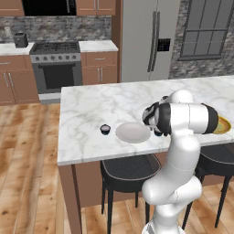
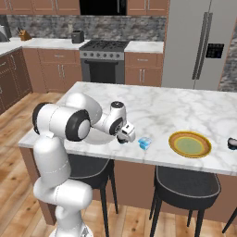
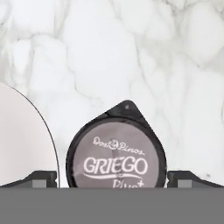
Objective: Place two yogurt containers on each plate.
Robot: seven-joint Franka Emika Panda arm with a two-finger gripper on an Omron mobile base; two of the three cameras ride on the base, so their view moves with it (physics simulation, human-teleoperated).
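Observation:
A dark yogurt container with a grey "GRIEGO" lid [image 3: 116, 153] stands on the marble just right of the pale grey-white plate [image 3: 19, 140]. My gripper [image 3: 112, 180] hangs right over it, open, one fingertip [image 3: 41, 178] on either side of the cup and neither one pressing it. In the right base view the gripper [image 2: 123, 137] is low at the island's front edge, with a light blue yogurt container [image 2: 145, 143] just to its right. Beyond that lie the yellow-rimmed plate [image 2: 190, 144] and another dark cup [image 2: 233, 143]. A further dark cup [image 1: 105, 129] stands left of the pale plate [image 1: 133, 132].
The marble island [image 1: 105, 103] has open surface behind the plates. Dark stools [image 1: 129, 167] stand under its front edge. The stove [image 1: 56, 64] and fridge [image 1: 148, 39] are along the back wall. My own arm hides part of the counter in both base views.

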